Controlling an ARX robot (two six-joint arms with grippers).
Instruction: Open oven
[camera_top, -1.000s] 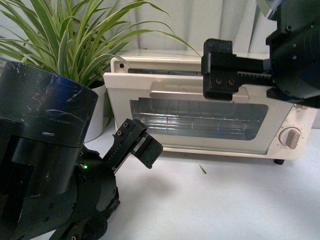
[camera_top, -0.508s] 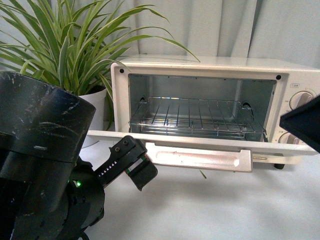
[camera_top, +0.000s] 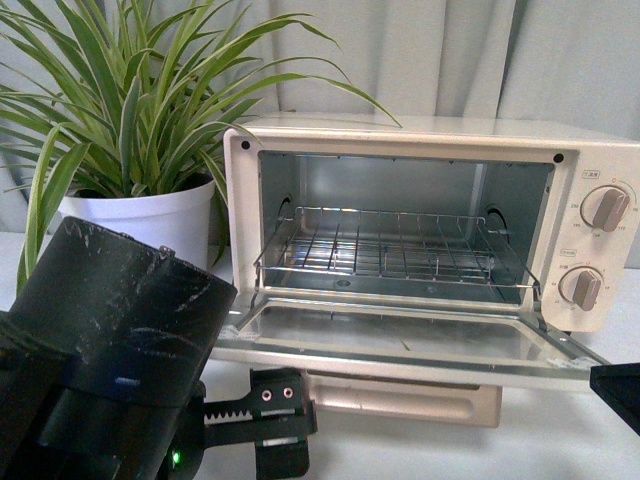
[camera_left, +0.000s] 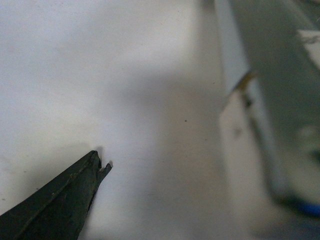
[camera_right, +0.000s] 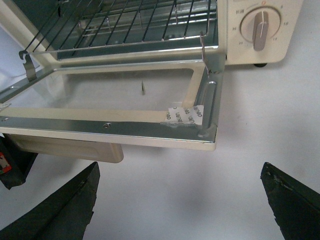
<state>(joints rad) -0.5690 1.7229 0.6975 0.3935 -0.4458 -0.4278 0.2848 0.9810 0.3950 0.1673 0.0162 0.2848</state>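
The oven (camera_top: 430, 135) door (camera_top: 400, 365) lies flat; right tool (camera_right: 180, 170), spread wide and empty, should retreat without nudging it; left tool (camera_top: 268, 425): state unclear.

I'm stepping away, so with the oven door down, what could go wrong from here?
The left end effector sits close to the lowered glass-windowed door of the cream-white boxy toaster oven, by its pale bar handle; lifting that arm could bump the door upward. The open right end effector faces the door's front corner; moving forward might strike it.
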